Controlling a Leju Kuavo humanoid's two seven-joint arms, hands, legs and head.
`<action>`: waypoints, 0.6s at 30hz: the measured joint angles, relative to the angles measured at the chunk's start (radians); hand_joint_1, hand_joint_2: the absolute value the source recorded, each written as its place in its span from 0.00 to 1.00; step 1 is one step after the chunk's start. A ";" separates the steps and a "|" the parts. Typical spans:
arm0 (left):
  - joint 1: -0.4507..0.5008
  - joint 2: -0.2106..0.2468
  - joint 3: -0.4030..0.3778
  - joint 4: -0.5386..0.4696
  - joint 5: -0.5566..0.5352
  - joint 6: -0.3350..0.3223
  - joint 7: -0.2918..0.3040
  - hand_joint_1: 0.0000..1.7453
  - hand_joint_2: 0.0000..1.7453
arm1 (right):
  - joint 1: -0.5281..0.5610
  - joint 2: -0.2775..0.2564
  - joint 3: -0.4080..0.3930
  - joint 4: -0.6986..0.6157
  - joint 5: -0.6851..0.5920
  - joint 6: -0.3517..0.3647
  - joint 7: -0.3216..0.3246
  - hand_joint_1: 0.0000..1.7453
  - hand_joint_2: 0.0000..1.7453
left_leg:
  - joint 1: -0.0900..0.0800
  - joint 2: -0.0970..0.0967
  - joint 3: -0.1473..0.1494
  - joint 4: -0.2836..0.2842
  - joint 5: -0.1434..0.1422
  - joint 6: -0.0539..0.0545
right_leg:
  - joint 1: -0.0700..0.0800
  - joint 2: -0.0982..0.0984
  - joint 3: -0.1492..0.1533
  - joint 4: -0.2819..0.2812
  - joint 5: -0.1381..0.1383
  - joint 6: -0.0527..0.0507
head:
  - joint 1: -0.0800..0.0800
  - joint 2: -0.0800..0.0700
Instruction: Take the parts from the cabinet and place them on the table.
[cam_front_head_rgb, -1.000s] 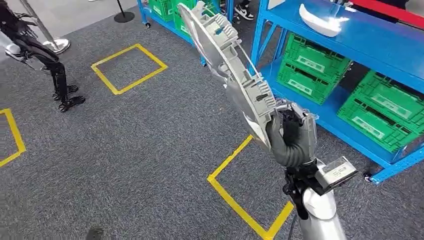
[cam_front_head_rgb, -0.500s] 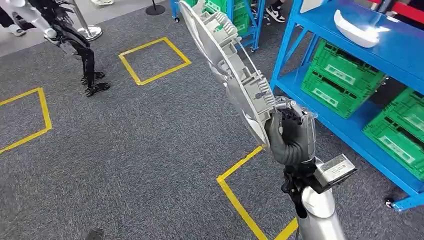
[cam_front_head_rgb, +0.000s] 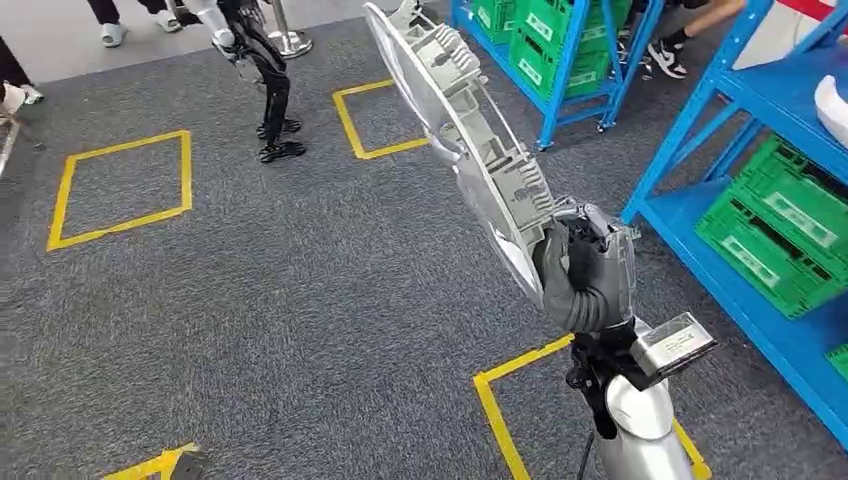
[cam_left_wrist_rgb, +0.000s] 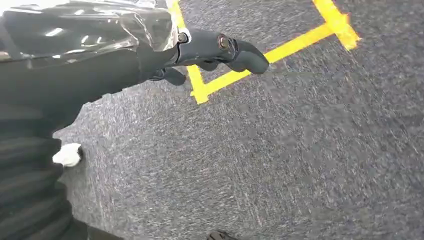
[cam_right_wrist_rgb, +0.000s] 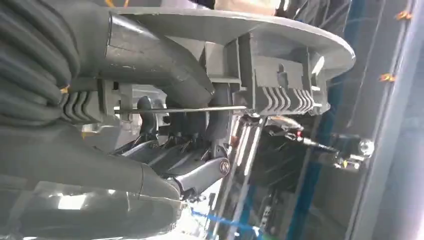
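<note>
My right hand (cam_front_head_rgb: 585, 275) grips the lower end of a long grey plastic part (cam_front_head_rgb: 455, 130) and holds it raised and tilted over the carpet, ribbed side toward the shelves. In the right wrist view the thumb and fingers (cam_right_wrist_rgb: 150, 150) wrap around the ribs of the part (cam_right_wrist_rgb: 280, 60). My left hand (cam_left_wrist_rgb: 200, 50) hangs over the carpet with its dark fingers stretched out and nothing in them. A white part (cam_front_head_rgb: 832, 100) lies on the blue shelf at the far right.
The blue rack (cam_front_head_rgb: 700, 110) holds green crates (cam_front_head_rgb: 770, 235) on the right. A second blue rack (cam_front_head_rgb: 560, 60) stands at the back. Yellow tape squares (cam_front_head_rgb: 120, 190) mark the grey carpet. Another robot's legs (cam_front_head_rgb: 265, 80) and people's shoes (cam_front_head_rgb: 665, 55) are at the back.
The whole picture has shifted: the camera has turned left, so the racks slid right and the far squares came in. My right hand still holds the part the same way.
</note>
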 joint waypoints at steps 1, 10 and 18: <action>0.003 0.000 0.000 0.000 0.000 0.000 0.000 0.00 1.00 | 0.001 0.001 0.000 0.000 0.001 0.000 0.001 1.00 1.00 | 0.002 -0.007 -0.002 -0.001 0.001 -0.001 | 0.006 -0.008 -0.003 0.000 -0.001 -0.009 | -0.001 0.000; 0.011 -0.006 -0.009 0.000 0.000 0.000 0.002 0.00 1.00 | 0.000 0.008 -0.003 -0.005 0.003 0.000 0.004 1.00 1.00 | 0.005 0.136 -0.181 0.307 -0.093 -0.005 | 0.032 -0.104 0.022 -0.004 -0.020 -0.053 | -0.012 0.000; 0.005 0.006 -0.010 -0.020 0.001 -0.005 0.012 0.00 1.00 | -0.004 0.013 -0.003 -0.013 0.005 0.000 0.008 1.00 1.00 | -0.058 0.189 -0.022 -0.013 0.019 0.066 | 0.040 -0.198 0.059 -0.039 -0.035 -0.040 | -0.013 0.000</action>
